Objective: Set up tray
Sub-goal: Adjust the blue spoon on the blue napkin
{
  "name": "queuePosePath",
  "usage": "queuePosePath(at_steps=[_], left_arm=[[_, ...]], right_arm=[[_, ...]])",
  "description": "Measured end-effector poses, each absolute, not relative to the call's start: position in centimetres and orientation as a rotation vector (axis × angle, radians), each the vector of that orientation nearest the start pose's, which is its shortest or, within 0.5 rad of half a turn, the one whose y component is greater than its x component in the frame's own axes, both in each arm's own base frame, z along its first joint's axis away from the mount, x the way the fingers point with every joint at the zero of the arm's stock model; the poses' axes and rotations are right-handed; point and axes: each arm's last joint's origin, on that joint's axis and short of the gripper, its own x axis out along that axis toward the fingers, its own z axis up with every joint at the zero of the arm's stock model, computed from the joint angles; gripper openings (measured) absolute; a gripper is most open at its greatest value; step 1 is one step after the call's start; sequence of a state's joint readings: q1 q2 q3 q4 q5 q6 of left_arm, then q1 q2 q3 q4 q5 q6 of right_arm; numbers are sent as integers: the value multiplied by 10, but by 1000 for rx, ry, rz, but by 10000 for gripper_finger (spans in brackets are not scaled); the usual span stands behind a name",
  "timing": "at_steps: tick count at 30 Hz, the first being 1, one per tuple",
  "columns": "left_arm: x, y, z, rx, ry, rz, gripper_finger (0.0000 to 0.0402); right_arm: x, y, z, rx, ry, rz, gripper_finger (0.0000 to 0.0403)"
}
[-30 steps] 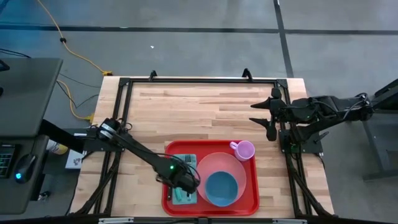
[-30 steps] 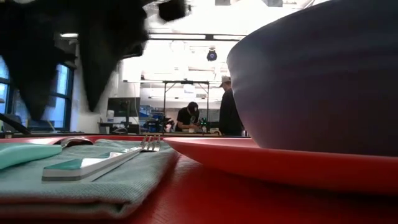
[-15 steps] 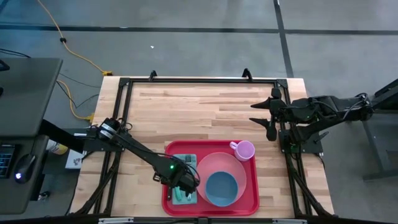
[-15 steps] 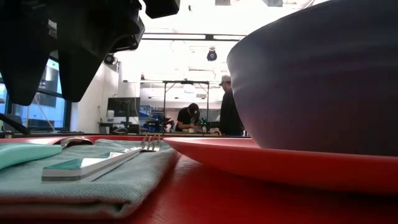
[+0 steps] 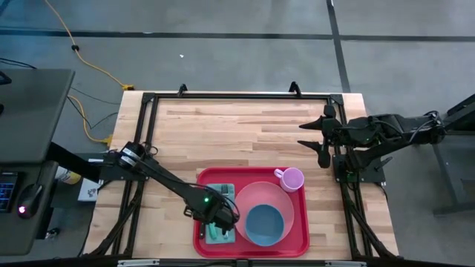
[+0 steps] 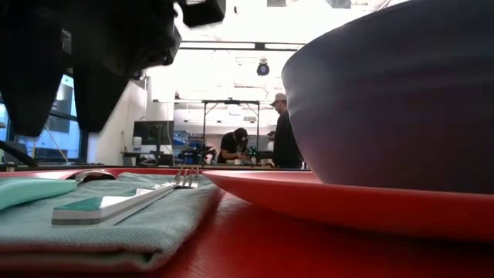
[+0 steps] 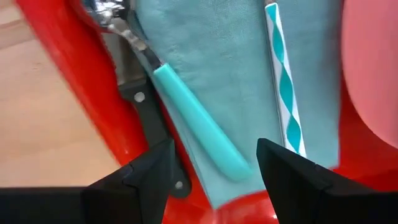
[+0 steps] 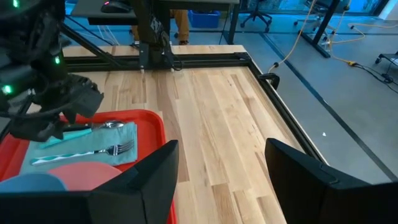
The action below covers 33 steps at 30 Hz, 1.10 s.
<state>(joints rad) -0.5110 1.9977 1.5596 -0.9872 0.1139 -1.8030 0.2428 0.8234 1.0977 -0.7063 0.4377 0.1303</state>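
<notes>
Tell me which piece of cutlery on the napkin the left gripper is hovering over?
The spoon, with its plain teal handle. The left gripper straddles that handle, while the striped-handled fork lies off to one side.

On the tray [image 5: 299, 239], a napkin [image 5: 220, 194] with cutlery lies left of the plate [image 5: 261, 194]; a bowl [image 5: 263, 225] sits on the plate, a cup [image 5: 291, 179] at its far right.

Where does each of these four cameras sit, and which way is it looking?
High view: above the table, looking straight down; both arms, left hand over the tray, right hand idle at the table's right edge.
Low view: on the tray, looking level into the room; the left arm hangs dark above.
Left wrist: looks down past open fingers at the napkin.
Right wrist: looks across the table past open fingers.
Both wrist views share the napkin's spoon.
</notes>
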Motion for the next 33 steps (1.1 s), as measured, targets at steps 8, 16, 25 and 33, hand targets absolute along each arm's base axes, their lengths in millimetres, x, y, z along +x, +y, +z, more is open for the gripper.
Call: queuePosePath(at_steps=[8,16,25,33], left_arm=[[344,-197,186,-1135,1393,838,262],[345,-198,180,-1130,1402,845,262],[343,-196,177,-1102,1424,872,262],[345,-197,177,-1111,1409,852,237]], right_arm=[[144,23,382,-13,394,-214,218],[144,23,382,-4,394,-213,218],[144,24,382,8,395,-196,218],[144,24,382,7,395,-196,218]])
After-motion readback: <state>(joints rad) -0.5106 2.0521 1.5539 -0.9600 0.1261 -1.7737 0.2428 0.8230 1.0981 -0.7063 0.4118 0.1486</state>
